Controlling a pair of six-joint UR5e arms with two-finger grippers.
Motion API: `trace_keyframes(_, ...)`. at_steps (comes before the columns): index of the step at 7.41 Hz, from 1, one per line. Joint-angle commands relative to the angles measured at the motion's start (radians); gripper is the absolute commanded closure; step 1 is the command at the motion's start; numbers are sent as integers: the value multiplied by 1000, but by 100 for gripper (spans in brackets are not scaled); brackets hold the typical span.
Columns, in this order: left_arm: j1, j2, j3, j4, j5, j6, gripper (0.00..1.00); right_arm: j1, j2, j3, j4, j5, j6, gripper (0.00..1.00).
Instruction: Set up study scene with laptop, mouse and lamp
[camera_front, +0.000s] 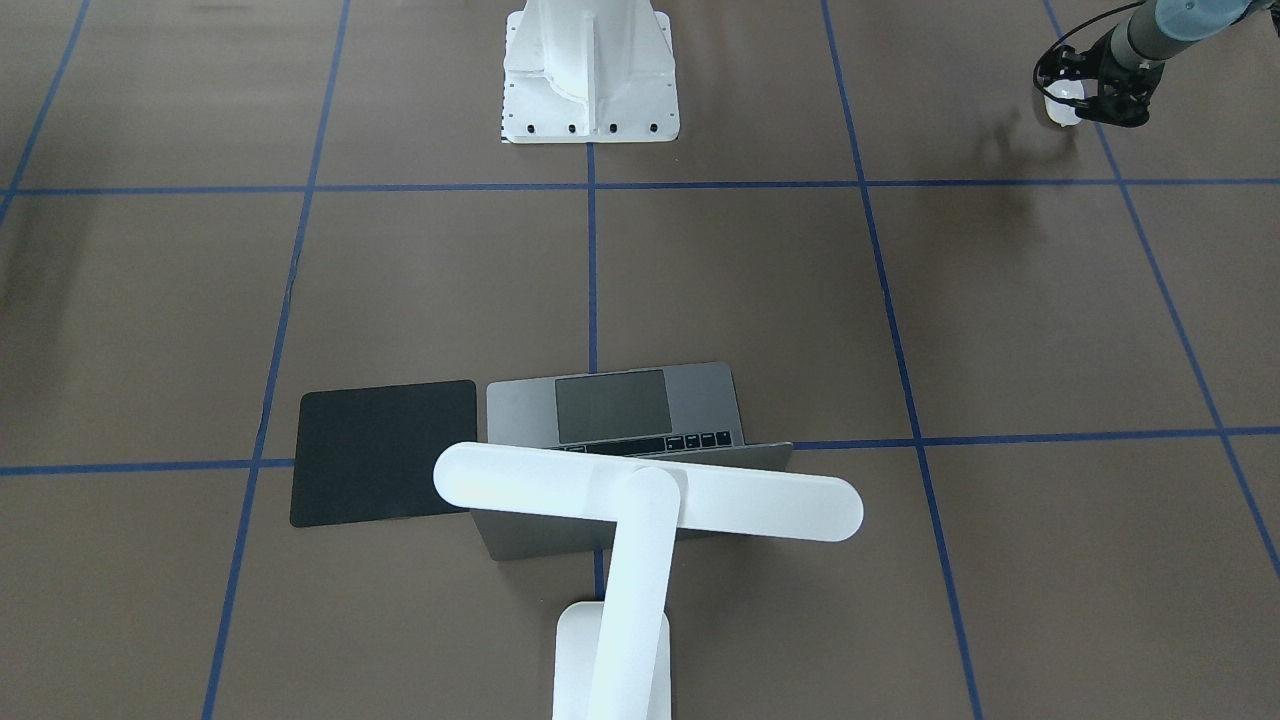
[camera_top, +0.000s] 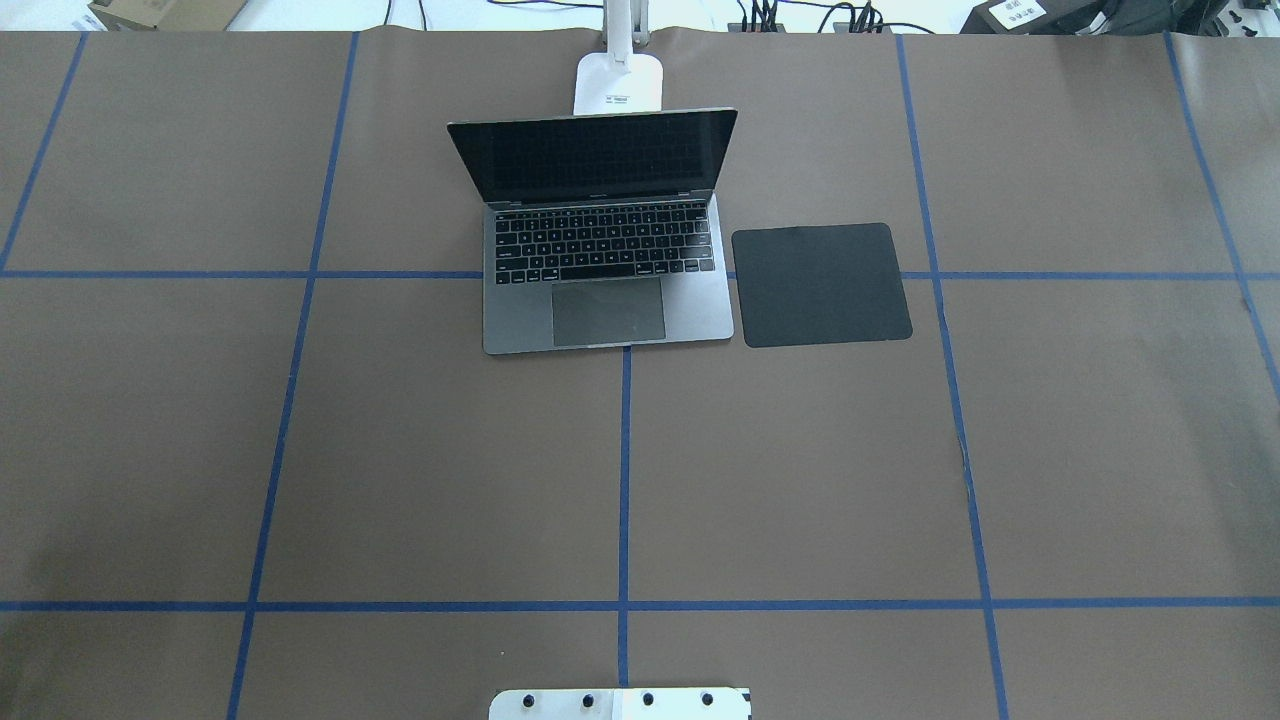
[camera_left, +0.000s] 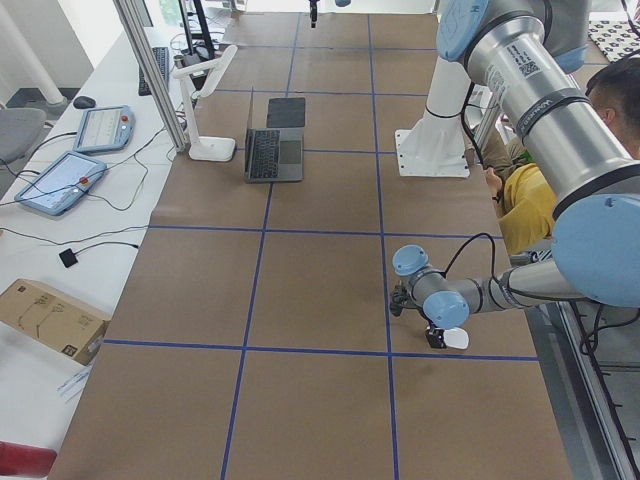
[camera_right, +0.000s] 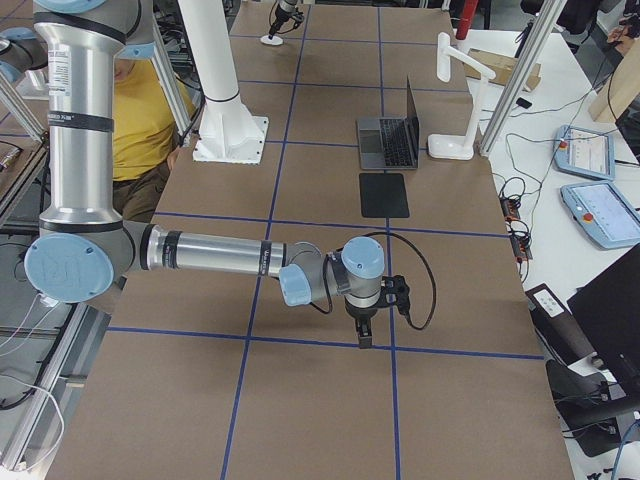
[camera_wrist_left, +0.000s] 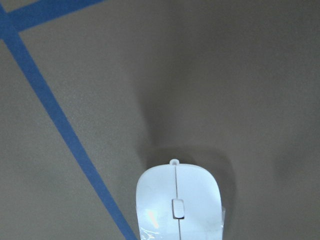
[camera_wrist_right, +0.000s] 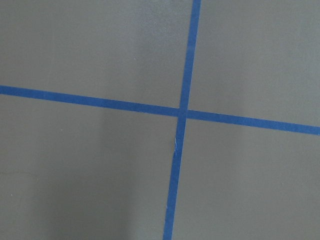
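Observation:
The open grey laptop (camera_top: 605, 300) stands at the table's far middle, screen toward the robot. The white lamp (camera_front: 648, 493) stands behind the laptop, its base (camera_top: 618, 82) at the far edge and its bar head over the lid. The white mouse (camera_wrist_left: 179, 205) sits just below my left gripper at the table's near left end, on the surface; it also shows in the exterior left view (camera_left: 457, 340). My right gripper (camera_right: 362, 338) points down over bare table near the right end; it is open.
A flat black square mat (camera_top: 820, 285) lies just right of the laptop. The white bolted pedestal (camera_front: 590, 90) stands at the robot's side of the table. Blue tape lines (camera_wrist_right: 182, 112) cross the brown surface. A person in yellow (camera_left: 530, 205) sits by the robot.

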Motion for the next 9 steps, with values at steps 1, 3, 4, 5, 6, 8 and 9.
trace_keyframes(1,4,-15,20,-5,-3,-5,2,0,2,4,0,-1,0,0)
trace_keyframes(3,4,-61,68,-14,-5,-8,2,0,2,4,0,-4,-2,0)
trace_keyframes(4,4,-61,69,-16,-6,-7,2,0,3,4,0,-5,0,0)
trace_keyframes(5,4,-61,71,-14,-8,-7,2,0,5,5,0,-4,0,0)
trace_keyframes(6,4,-61,71,-14,-8,-7,4,0,6,5,0,-4,0,0)
trace_keyframes(8,4,-58,74,-14,-8,-7,37,0,6,5,0,-4,0,0)
trace_keyframes(9,4,-58,74,-14,-8,-7,46,0,6,5,0,-4,0,0)
